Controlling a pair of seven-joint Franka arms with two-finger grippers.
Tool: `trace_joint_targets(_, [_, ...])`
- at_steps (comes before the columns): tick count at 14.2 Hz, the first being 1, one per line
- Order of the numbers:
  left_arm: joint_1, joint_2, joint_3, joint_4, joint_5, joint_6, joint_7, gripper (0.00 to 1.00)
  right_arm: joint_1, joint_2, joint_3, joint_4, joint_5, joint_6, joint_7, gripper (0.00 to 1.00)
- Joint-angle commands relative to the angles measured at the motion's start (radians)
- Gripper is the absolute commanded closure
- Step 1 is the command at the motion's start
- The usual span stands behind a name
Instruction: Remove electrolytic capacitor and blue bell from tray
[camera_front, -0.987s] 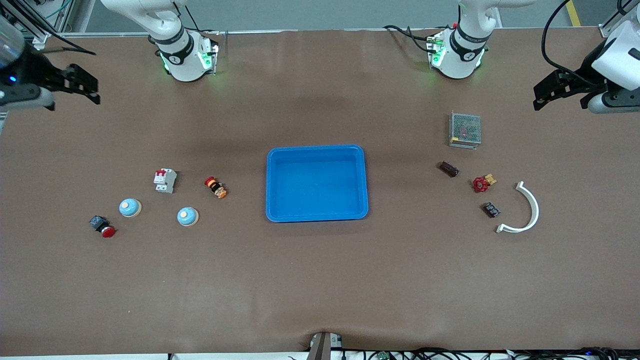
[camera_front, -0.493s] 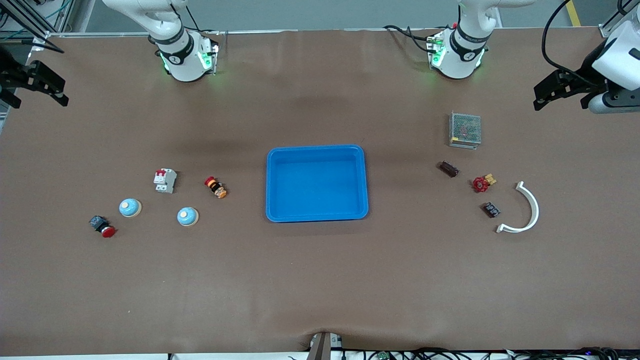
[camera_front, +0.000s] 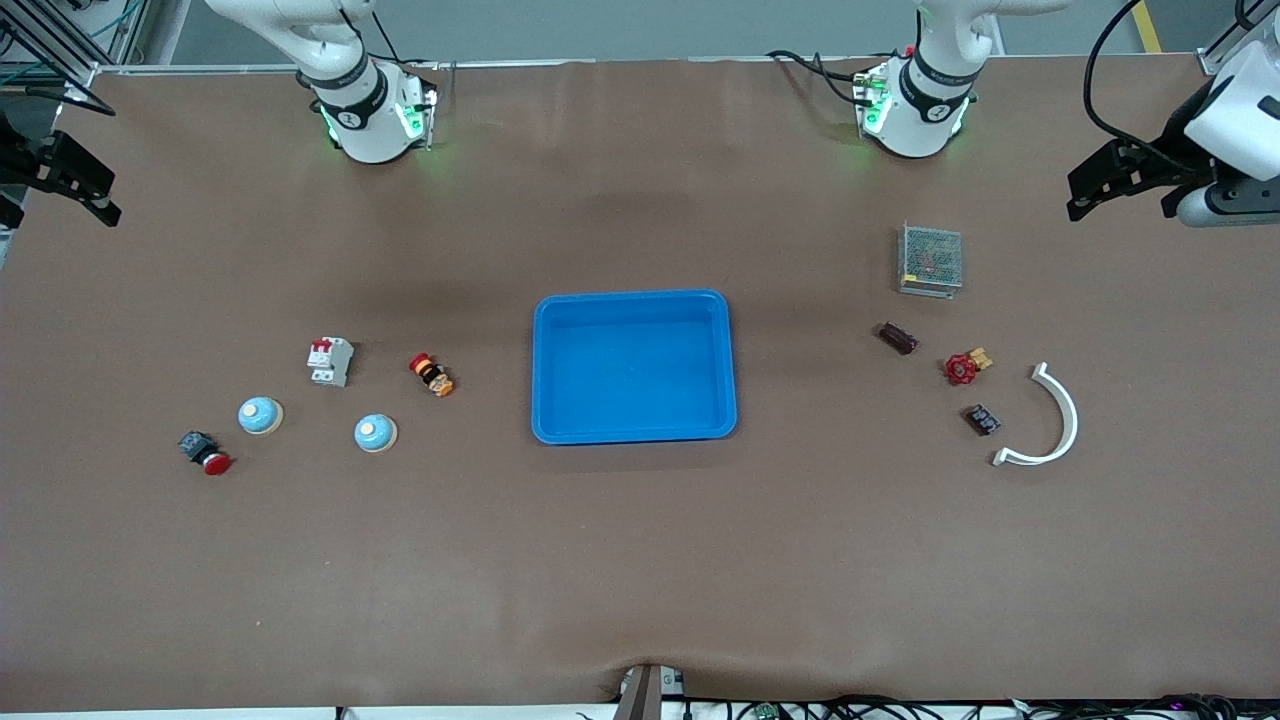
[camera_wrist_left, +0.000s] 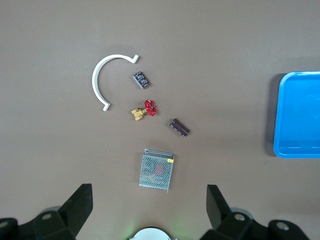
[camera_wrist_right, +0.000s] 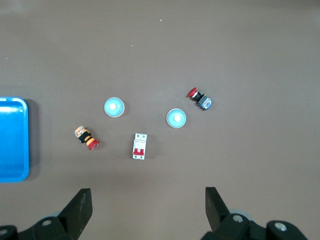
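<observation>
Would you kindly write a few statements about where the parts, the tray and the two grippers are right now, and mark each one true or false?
1. The blue tray holds nothing. True.
2. Two blue bells lie toward the right arm's end of the table. True.
3. The left gripper is shut on the capacitor. False: it is open and empty, up over the table's edge; the capacitor lies on the table.
4. The metal mesh box lies nearer the front camera than the white curved piece. False: it lies farther away.
5. The right gripper is open, at the table's edge. True.
6. The circuit breaker is in the tray. False: it lies on the table.
</observation>
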Motion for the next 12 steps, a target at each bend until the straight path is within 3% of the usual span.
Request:
trace_joint_targets(1, [0.004, 0.003, -0.006, 0.014, 0.018, -0.009, 0.001, 0.00, -0.007, 0.048, 0.007, 0.061, 0.006, -0.014, 0.045, 0.00])
trace_joint_targets(12, [0.001, 0.038, -0.002, 0.064, 0.022, -0.011, 0.012, 0.00, -0.009, 0.054, 0.007, 0.059, 0.007, -0.011, 0.045, 0.00])
